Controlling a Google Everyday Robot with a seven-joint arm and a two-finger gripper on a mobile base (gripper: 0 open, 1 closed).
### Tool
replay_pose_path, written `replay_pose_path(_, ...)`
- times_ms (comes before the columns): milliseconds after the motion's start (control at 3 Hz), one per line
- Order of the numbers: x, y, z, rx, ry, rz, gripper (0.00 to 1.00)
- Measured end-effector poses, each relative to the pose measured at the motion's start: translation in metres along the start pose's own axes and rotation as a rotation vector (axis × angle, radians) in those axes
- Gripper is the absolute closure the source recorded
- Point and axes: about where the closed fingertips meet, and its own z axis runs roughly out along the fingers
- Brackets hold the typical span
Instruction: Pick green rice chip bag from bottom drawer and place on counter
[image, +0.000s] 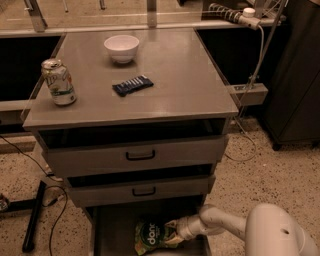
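Note:
The green rice chip bag (151, 236) lies on the floor of the open bottom drawer (112, 225), at its middle front. My gripper (173, 231) reaches in from the right on a white arm and sits at the bag's right edge, touching it. The counter (175, 85) is the flat grey top of the cabinet above.
On the counter stand a green-white soda can (59, 82) at the left, a white bowl (121, 48) at the back and a dark blue wrapper (132, 85) in the middle. Two grey drawers with black handles (140, 155) overhang the bottom drawer. Cables lie on the floor left.

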Motion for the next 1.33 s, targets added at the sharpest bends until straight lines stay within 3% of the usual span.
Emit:
replay_pose_path(333, -0.011, 0.01, -0.027, 0.02, -0.015, -0.014, 1.0)
replay_pose_path(667, -0.031, 0.022, -0.078, 0.059, -0.039, -0.044, 1.0)
replay_pose_path(1333, -0.088, 0.056, -0.225, 0.169, 0.016, -0.105, 1.0)
